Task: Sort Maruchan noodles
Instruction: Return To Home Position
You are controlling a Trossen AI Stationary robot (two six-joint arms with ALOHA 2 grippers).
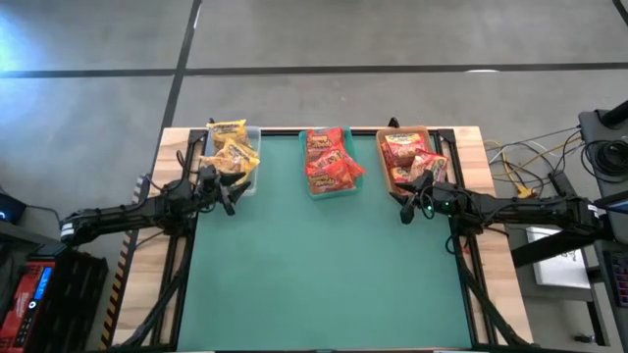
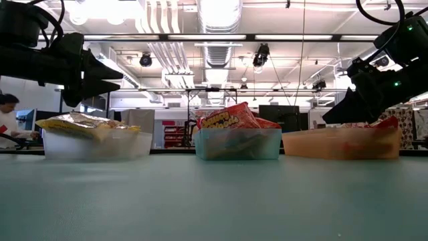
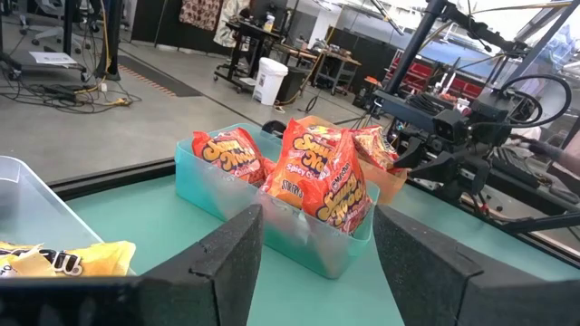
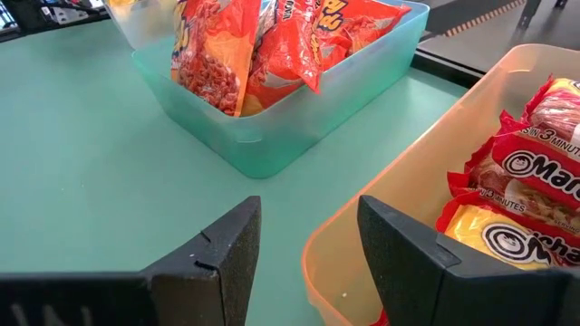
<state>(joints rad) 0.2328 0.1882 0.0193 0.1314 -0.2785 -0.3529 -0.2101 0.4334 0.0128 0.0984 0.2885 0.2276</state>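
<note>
Over the green table (image 1: 324, 279), both arms reach in from the sides, raised off the surface. The left pincer (image 3: 319, 237) hangs released, fingers spread with nothing between them, at the near edge of the clear bin (image 2: 97, 144). The right pincer (image 4: 308, 231) is likewise released, at the near corner of the orange bin (image 2: 334, 144). The three bins stand in a row along the table's far edge, the teal bin (image 2: 237, 144) between the other two and apart from each. Yellow noodle packets (image 2: 83, 124) lie in the clear bin, orange-red noodle packets (image 2: 227, 119) stand heaped in the teal one, and red noodle packets (image 1: 404, 155) fill the orange one. Beyond, a person (image 2: 8, 114) sits in the workshop.
</note>
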